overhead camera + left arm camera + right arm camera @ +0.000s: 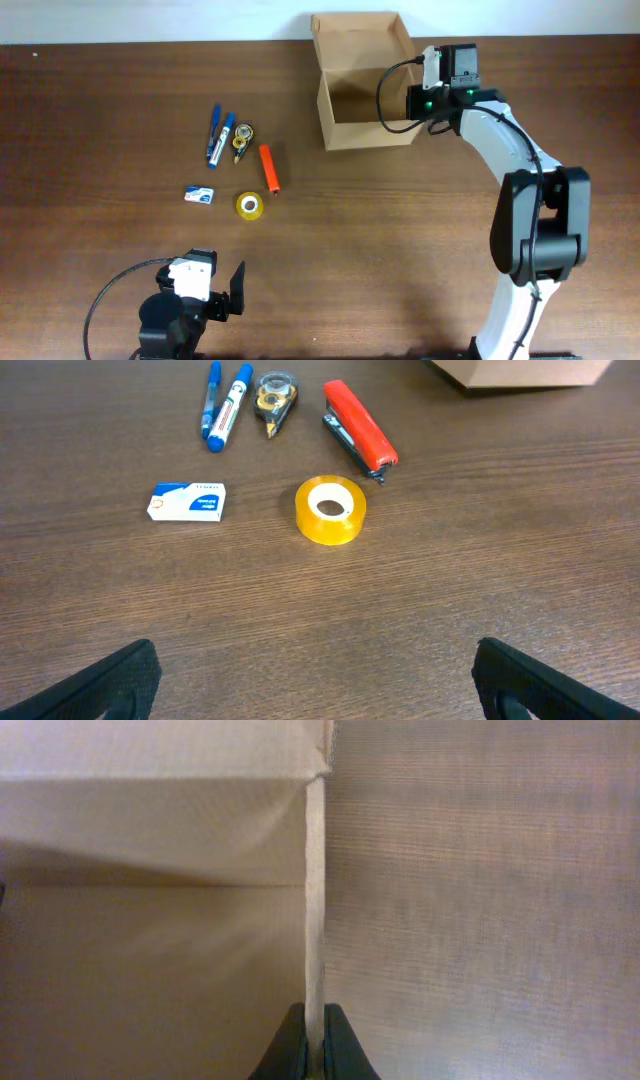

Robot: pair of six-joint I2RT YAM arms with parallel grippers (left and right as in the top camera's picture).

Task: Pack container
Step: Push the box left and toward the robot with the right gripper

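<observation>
Far side, right of centre: one container (368, 132), my right claw (315, 1050) pinched tight on its right wall. Left claw (318, 685) spread wide, empty. Mid-table: two blue pens (228, 408), one correction tape (275, 392), one red stapler (358, 432), one yellow tape roll (331, 510), one small white box (187, 501).

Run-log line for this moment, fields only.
right gripper: shut on box wall | left gripper: open, holding nothing | box: open, nothing seen inside | tape, stapler, pens: on table

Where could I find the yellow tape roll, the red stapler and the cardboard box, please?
yellow tape roll (331, 532): left wrist view, on its front outer wall.
red stapler (361, 426): left wrist view, on its red top.
cardboard box (365, 137): overhead view, on its near outer wall.
</observation>
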